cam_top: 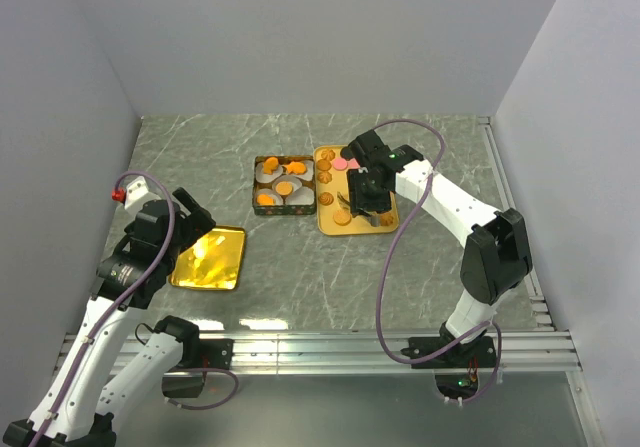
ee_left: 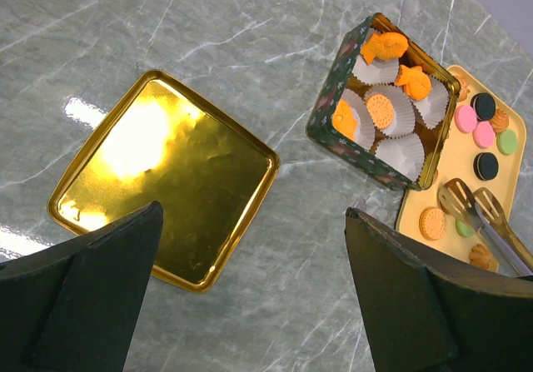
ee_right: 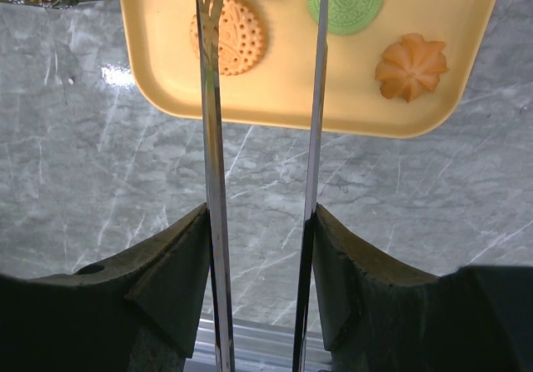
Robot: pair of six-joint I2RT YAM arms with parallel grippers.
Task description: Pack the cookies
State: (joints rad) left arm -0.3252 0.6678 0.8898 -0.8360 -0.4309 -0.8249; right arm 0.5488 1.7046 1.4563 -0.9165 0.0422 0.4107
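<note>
Left gripper: fingers spread wide, holding nothing, hovering over the square gold metal lid, which lies inner face up on the grey marbled table. Probably parked there, well apart from the work, until closing time.

Centre: dark green square tin box, open, lined with white pleated paper cups. Several cups already hold orange cookies.

Right: pale yellow flat tray touching the box, so transfers are short. More cookies lie loose on it.

Right gripper is clamped on slim metal tongs. The blades stand partly apart and pinch nothing. A round golden cookie lies under the left blade's tip, a green one just outside the right blade; contact cannot be told.
</note>
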